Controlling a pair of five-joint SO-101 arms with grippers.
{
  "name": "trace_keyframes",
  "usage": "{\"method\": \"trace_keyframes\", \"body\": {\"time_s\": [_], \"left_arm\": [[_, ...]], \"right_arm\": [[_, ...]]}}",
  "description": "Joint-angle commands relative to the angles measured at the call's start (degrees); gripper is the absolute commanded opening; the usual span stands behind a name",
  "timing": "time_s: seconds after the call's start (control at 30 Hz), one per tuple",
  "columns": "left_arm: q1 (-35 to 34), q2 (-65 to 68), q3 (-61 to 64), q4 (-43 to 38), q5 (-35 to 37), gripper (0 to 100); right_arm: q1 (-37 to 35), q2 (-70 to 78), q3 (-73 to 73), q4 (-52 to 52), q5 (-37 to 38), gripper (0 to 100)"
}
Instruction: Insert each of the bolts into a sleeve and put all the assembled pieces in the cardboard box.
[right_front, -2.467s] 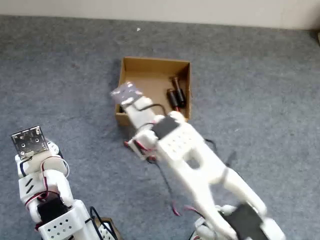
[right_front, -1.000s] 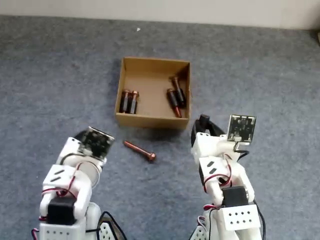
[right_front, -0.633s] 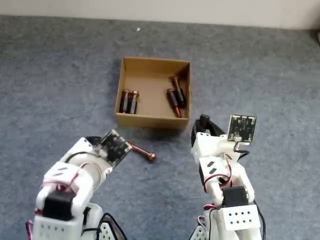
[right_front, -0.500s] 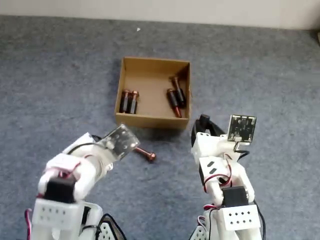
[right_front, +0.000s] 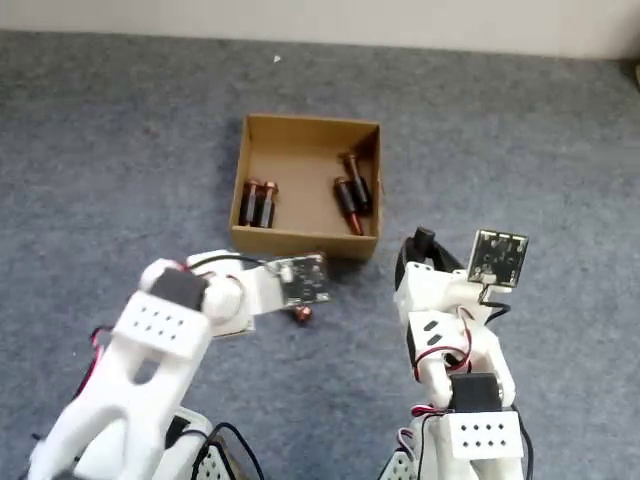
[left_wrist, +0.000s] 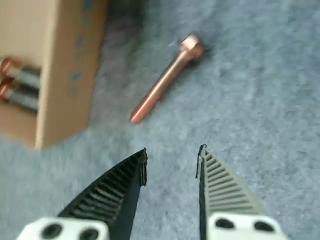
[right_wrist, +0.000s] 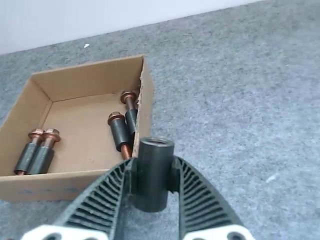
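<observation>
While right hand (right_wrist: 153, 167) clamps sleeve (right_wrist: 152, 176), bolt (left_wrist: 162, 82) beside box (left_wrist: 65, 75)

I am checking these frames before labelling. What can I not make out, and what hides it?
- High view: the loose bolt is mostly covered by the left arm's wrist.
- Left wrist view: the cardboard box and two assembled pieces are cut off by the picture's edge.
- Right wrist view: the sides of the sleeve are covered by the fingers of the right gripper.
</observation>
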Motion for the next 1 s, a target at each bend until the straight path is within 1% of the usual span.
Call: {"method": "trace_keyframes", "body": {"time_s": [0.0, 0.23, 0.47, 0.73, 0.97], "left_arm": [[4.00, 6.64, -6.29, -1.14, -1.93, 18], [7.25, 20.62, -15.25, -1.23, -6.77, 18], [7.52, 34.15, -23.60, -1.23, -10.11, 18], [7.60, 44.18, -30.55, -1.23, -10.11, 18], [11.03, 49.89, -32.40, -1.23, -10.11, 12]], "right_arm": [[0.40, -1.36, -0.66, -1.89, -0.62, 0.5], [0.40, -1.36, -0.66, -1.89, -0.62, 0.5], [0.31, -1.36, -0.66, -1.89, -0.62, 0.5], [0.31, -1.36, -0.66, -1.89, -0.62, 0.5], [0.31, -1.36, -0.66, -1.89, -0.53, 0.5]]}}
